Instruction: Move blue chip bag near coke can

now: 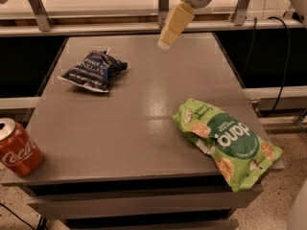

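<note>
Camera view: the worktop [144, 109] is a flat grey slab with a dull sheen, and drawer-like fronts show under its near edge.

The blue bag [93, 71] lies near the far left corner, a little in from the left edge. It is small, crinkled dark navy foil with a white strip along its lower edge. It carries white lettering, but the words cannot be read with any certainty.

The can [17, 150] stands at the near left corner, right at the left edge and tilted slightly. It is a red cylinder with a silver top, and white script reading "Coca" shows on its side. It stands well apart from the blue bag, with bare grey surface between them.

A green bag [225, 143] lies at the near right corner, larger and rumpled, its end hanging over the corner. It shows pictures of pale round crackers and a dark green round patch with white letters. These are upside down from here and seem to read "dang".

The pincer [165, 42] hangs in the air above the far edge, about midway along it. It is a cream, smooth, tapering piece under a white rounded housing, and it touches nothing. Whether it is open or closed cannot be told.
</note>
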